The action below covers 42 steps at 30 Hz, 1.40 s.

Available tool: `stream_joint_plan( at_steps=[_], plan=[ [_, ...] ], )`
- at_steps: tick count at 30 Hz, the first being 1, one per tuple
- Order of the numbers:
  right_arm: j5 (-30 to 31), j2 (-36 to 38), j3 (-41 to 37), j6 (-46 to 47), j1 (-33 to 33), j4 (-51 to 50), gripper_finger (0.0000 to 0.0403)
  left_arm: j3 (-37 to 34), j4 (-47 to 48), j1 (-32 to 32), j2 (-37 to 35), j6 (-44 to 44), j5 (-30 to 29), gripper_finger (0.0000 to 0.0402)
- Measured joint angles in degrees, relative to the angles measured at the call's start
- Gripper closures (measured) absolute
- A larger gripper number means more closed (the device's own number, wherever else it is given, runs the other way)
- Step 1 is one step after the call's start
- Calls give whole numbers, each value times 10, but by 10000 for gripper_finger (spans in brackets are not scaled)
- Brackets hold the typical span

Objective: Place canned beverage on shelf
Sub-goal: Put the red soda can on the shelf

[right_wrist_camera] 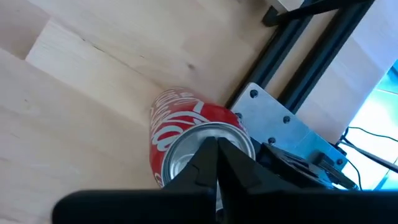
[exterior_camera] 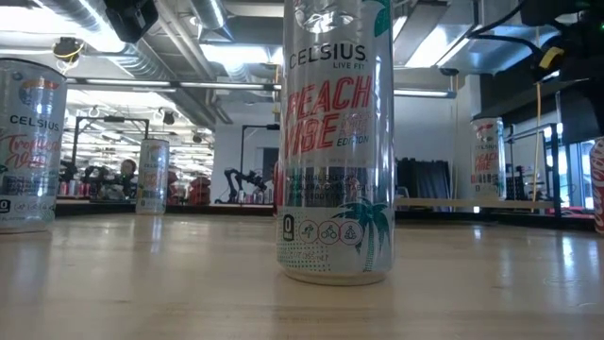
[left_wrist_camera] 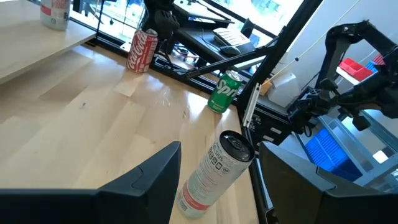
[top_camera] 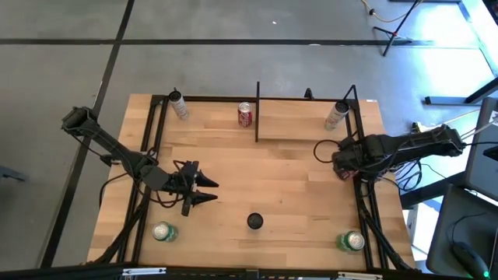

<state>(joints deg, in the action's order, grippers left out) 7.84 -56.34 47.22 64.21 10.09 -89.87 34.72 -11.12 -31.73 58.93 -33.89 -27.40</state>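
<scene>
A red cola can [right_wrist_camera: 177,121] stands upright on the table near the right edge, beside the black frame. My right gripper [right_wrist_camera: 216,149] points down over the can's top with its fingers shut; in the high view my right gripper [top_camera: 342,168] covers most of the can. The shelf [top_camera: 307,128] is the raised wooden board at the far right, and a tall silver can [top_camera: 336,115] stands on it. My left gripper [top_camera: 212,191] waits open at mid-left above the table, facing a tall Celsius can [left_wrist_camera: 214,174], and touches nothing. My right gripper comes at the red can from above, its shut fingertips [right_wrist_camera: 208,152] over the middle of the can's silver lid [right_wrist_camera: 183,158]. Whether they touch the lid cannot be told. The can stands upright on the table.
Other cans stand around the table. A second red can [top_camera: 245,114] and a tall silver can [top_camera: 177,105] are at the far edge. Green cans [top_camera: 163,232] [top_camera: 352,241] stand at the near corners. The Celsius can [top_camera: 254,222] is near centre. A black post [top_camera: 257,113] bounds the shelf's left side.
</scene>
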Motion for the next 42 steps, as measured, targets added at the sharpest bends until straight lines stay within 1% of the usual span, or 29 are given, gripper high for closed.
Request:
stream_joint_plan(
  at_steps=[7, 10, 13, 17, 19, 21, 22, 29, 32, 35, 37, 39, 42],
  plan=[
    [-9, 1, 4, -32, 0, 54, 401, 0, 0, 0, 0, 0, -4, 191],
    [-34, -1, 20, -36, 0, 95, 401, 0, 0, 0, 0, 1, -10, 191],
    [-33, -2, 27, -50, 0, 91, 401, 0, 0, 0, 0, 1, -19, 191],
    [-11, 0, 11, -44, 0, 43, 401, 0, 0, 1, 0, 1, -20, 191],
    [-16, 0, 2, -43, 0, 34, 401, 0, 0, 1, 0, 1, -20, 191],
    [-41, -3, -2, -45, 0, 20, 401, 0, 0, 1, 0, 1, -20, 191],
    [-43, -3, -2, -47, 0, 28, 401, 0, 0, 1, 0, 1, -20, 191],
    [-49, -1, 0, -49, 1, 27, 401, 0, 0, 1, 0, 1, -20, 191],
    [-49, -2, 13, -49, 0, 33, 401, 0, 0, 3, 0, 0, -23, 191],
    [-89, -1, 36, -46, 10, 87, 401, 0, 0, 5, 0, -1, -24, 191],
    [-131, -1, 44, -42, 33, 163, 401, 0, 0, 5, 0, -1, -24, 191],
    [-160, -1, 46, -33, 63, 236, 400, 0, 0, 5, 0, -1, -25, 191],
    [-181, -20, 46, -6, 96, 318, 386, 0, 0, 5, 0, 0, -31, 191]
  ],
)
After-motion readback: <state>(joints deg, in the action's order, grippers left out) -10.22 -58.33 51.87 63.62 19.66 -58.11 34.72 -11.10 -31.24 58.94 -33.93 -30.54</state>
